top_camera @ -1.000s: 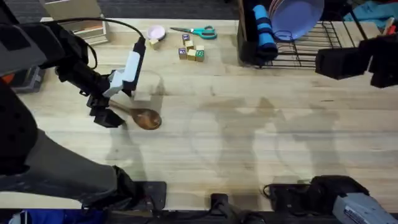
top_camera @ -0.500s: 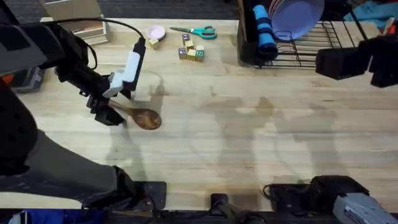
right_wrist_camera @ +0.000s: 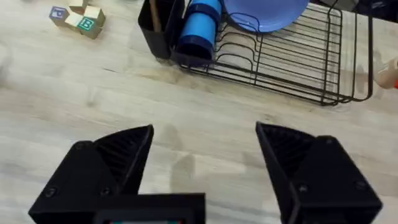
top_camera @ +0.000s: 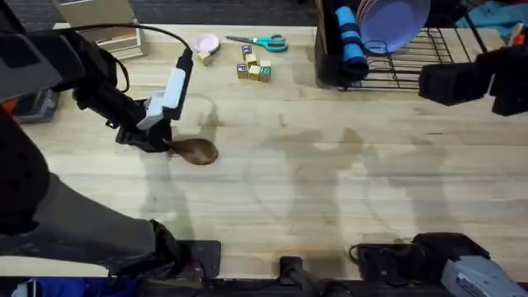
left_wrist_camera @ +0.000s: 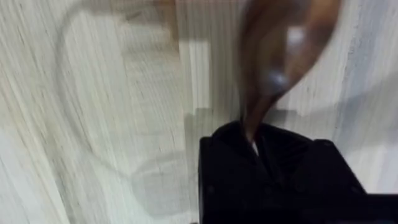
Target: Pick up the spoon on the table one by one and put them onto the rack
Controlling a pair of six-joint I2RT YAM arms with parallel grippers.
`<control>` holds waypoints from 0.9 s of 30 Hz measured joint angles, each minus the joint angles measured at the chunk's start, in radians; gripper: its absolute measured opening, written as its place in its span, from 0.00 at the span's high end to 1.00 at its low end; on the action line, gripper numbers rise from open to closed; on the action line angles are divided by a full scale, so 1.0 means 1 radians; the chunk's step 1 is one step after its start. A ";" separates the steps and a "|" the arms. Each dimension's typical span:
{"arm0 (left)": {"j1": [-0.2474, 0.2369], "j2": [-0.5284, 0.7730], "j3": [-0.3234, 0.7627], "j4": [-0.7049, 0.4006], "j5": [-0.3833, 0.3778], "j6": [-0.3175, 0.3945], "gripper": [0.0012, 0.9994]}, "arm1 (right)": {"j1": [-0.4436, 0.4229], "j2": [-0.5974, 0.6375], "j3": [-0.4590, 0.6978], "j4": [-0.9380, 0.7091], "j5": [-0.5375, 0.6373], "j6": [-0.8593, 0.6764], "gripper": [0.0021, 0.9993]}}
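Wood, brown and stiff: one brown wooden spoon (top_camera: 195,151) with an oval bowl is clamped by its slim handle in the left gripper (top_camera: 155,142), the bowl jutting just beyond the fingertips, over the light butcher-block table (top_camera: 313,181). Whether it has left the surface I cannot tell. It should be light and rigid, not fragile, though smooth wood can swivel in a narrow pinch; a hold near mid-handle would steady it better than the end. I count one spoon. Farther ahead of that gripper lie one pair of teal-handled scissors (top_camera: 262,41) and a few small lettered blocks (top_camera: 254,69). To the right, the right gripper (right_wrist_camera: 205,168) hangs with fingers spread wide and empty, the black wire rack (right_wrist_camera: 292,62) just ahead of it, carrying one blue roll (right_wrist_camera: 198,25) and one lilac plate (right_wrist_camera: 261,11).
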 joint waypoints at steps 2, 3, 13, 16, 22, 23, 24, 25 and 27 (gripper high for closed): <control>0.000 -0.001 0.000 0.000 0.000 -0.001 0.94 | 0.000 0.000 0.000 0.000 0.000 0.000 0.00; 0.000 -0.001 0.000 0.000 0.000 -0.001 0.94 | 0.000 0.000 0.000 0.000 0.000 0.000 0.00; 0.001 -0.001 -0.001 -0.001 0.013 -0.001 0.95 | 0.000 0.000 0.000 0.002 0.000 0.000 0.00; 0.005 -0.001 -0.002 -0.002 0.023 -0.001 0.96 | 0.000 0.000 0.000 0.002 0.000 0.000 0.00; 0.014 0.000 -0.005 0.000 0.047 -0.001 0.96 | 0.000 0.000 0.000 0.002 0.000 0.000 0.00; 0.015 0.000 -0.005 -0.001 0.049 -0.002 0.96 | 0.000 0.000 0.000 0.002 0.000 0.000 0.00; 0.015 0.000 -0.005 -0.001 0.051 -0.001 0.96 | 0.000 0.000 0.000 0.002 0.000 0.000 0.00; 0.015 0.000 -0.005 -0.002 0.053 -0.002 0.96 | 0.000 0.000 0.000 0.002 0.000 0.000 0.00; 0.014 0.003 -0.001 -0.004 0.053 -0.013 0.96 | 0.000 0.000 0.000 0.002 0.000 0.000 0.00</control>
